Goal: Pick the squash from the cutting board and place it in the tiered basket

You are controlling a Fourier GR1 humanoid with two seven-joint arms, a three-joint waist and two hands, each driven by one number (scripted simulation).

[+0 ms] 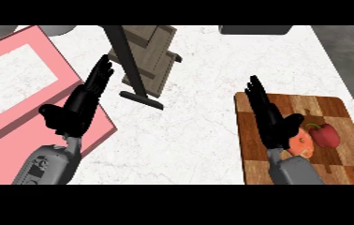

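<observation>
The right hand (271, 121) lies over the brown checkered wooden cutting board (325, 108), its fingers straight and pressed together. The pale orange squash (302, 143) lies on the board just beside the thumb, with a red pepper (325, 134) beyond it. The left hand (76, 109) rests over a pink frame (27, 78), its fingers straight and together, near the dark wooden tiered basket (149, 55).

No words, labels, brand marks or numbers are showing anywhere in this view. Nothing readable is appearing on any surface or object here.
</observation>
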